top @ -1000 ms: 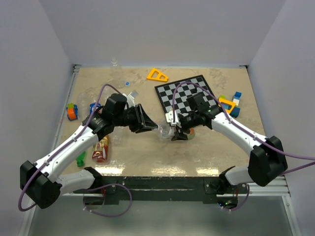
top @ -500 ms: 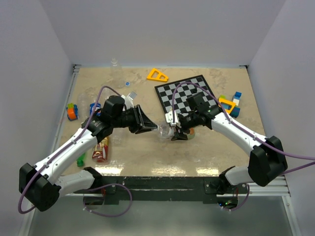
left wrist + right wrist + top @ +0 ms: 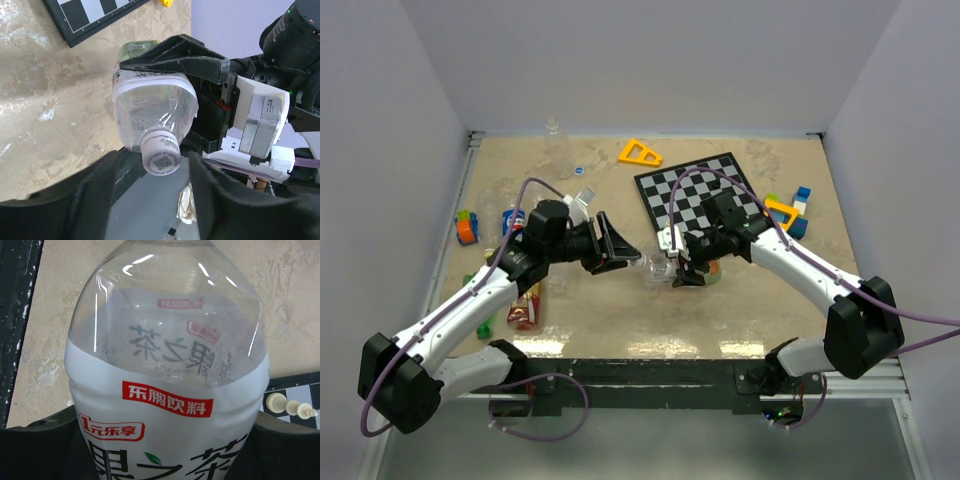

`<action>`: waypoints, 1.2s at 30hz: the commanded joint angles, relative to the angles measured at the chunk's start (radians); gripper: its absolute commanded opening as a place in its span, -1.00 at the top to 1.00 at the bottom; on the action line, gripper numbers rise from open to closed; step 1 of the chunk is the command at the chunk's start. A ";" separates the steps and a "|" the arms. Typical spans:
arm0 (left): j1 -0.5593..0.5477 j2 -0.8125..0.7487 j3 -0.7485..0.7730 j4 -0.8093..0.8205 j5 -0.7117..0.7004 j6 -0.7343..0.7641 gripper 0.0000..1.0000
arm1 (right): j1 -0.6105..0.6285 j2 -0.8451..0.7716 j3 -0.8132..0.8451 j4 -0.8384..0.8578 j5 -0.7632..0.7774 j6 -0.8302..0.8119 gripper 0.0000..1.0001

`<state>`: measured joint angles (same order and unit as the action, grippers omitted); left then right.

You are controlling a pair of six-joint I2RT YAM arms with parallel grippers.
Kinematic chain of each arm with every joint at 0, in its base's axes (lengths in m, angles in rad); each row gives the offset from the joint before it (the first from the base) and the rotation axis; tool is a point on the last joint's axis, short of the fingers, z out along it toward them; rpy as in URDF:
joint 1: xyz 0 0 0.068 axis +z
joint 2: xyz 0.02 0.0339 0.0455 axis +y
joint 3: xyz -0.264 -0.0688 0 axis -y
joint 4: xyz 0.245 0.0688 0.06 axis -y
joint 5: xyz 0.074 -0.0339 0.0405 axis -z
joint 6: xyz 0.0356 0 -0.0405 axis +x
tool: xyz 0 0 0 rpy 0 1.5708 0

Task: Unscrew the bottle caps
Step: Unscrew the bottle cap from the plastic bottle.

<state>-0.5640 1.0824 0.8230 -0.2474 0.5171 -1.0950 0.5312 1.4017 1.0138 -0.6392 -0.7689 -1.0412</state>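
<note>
Arms: I see both reaching inward from the near edge and meeting over the middle of the beige marbled table (image 3: pixel 600 310), wrists facing each other.
Left arm: its long white link climbs from the near-left corner toward the centre. The wrist is turned so that the left gripper (image 3: pixel 632 258) points right, roughly level.
Right arm: it rises from the near-right corner to a bend over the black-and-white chessboard (image 3: pixel 695 190), then folds back down and left to the right gripper (image 3: pixel 678 268).
Left jaws: apart, as I read the left wrist view. One black finger stands on each side of the white round plastic screw cap (image 3: pixel 161 156), with a gap showing beside the cap.
Right jaws: clamped across the body of the clear plastic bottle with a white wrap label (image 3: pixel 150 107), one finger on each side of the label.
Bottle place: between the two grippers, just on the near side of the chessboard's near-left corner. It is held clear of the table.
Bottle axis: lying over, its long axis running left to right across the table.
Bottle heading: neck and cap toward the left arm, base toward the right arm.
Cap: seated on the neck, its flat top facing the left wrist camera.
Right wrist view: the bottle's clear shoulder and label fill it, and small white chess pieces (image 3: pixel 287 405) show on the board at the right edge.
</note>
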 commanded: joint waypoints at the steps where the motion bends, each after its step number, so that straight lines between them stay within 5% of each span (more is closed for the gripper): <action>1: 0.015 -0.045 -0.002 0.030 0.001 0.041 -0.42 | -0.008 -0.006 -0.001 -0.019 -0.012 -0.013 0.83; 4: 0.016 -0.076 0.004 -0.009 -0.023 0.081 -0.69 | -0.008 -0.004 -0.001 -0.019 -0.012 -0.013 0.83; 12: 0.015 -0.185 0.067 -0.185 -0.195 0.269 -0.96 | -0.008 -0.007 -0.001 -0.020 -0.012 -0.013 0.83; 21: 0.015 -0.344 0.055 -0.117 -0.302 0.785 -1.00 | -0.008 -0.012 0.000 -0.024 -0.018 -0.014 0.83; 26: 0.016 -0.392 -0.076 0.054 -0.016 1.136 -1.00 | -0.008 -0.015 0.002 -0.022 -0.018 -0.016 0.83; 36: 0.006 -0.329 -0.142 0.170 0.285 1.506 -0.98 | -0.007 -0.006 0.002 -0.024 -0.018 -0.017 0.83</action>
<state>-0.5529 0.7422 0.7151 -0.2153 0.6434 0.2131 0.5243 1.4017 1.0103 -0.6594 -0.7692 -1.0431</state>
